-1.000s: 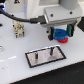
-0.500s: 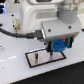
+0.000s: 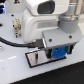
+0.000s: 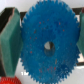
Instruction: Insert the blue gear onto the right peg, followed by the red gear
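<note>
My gripper (image 3: 59, 53) is shut on the blue gear (image 3: 59, 51), holding it just above the right end, in the exterior view, of the grey black-rimmed plate (image 3: 34, 59). The wrist view is filled by the blue gear (image 4: 47, 45), a toothed disc with a centre hole, clamped between green finger pads (image 4: 9, 45). A sliver of the red gear (image 4: 6, 80) shows at that picture's corner. The right peg cannot be made out; the gear and the gripper hide that part of the plate.
The white arm body (image 3: 42, 20) fills the upper half of the exterior view. A black cable (image 3: 12, 42) runs above the white table to the gripper. A small dark-and-white object (image 3: 16, 26) stands behind at the exterior view's left.
The arm has come down and towards the camera, carrying the blue gear lower, close over the plate. The grip on the gear is unchanged.
</note>
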{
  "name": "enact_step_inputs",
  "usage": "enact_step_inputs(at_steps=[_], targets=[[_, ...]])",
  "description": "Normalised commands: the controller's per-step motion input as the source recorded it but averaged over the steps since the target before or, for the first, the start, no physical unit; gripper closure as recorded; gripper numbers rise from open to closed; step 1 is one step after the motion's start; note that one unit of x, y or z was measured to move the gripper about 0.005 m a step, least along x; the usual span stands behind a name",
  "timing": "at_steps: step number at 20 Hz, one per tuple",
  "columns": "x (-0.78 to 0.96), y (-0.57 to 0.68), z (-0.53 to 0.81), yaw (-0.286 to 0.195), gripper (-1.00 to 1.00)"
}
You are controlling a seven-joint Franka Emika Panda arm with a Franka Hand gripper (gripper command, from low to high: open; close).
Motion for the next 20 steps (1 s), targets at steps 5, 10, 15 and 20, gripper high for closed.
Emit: enact_step_inputs(at_steps=[5,10,15,20], targets=[[0.00,0.00,0.20,0.000,1.00],[0.14,-0.13,0.01,0.000,1.00],[0.14,-0.11,-0.01,0.000,1.00],[0.11,-0.08,0.15,0.000,1.00]])
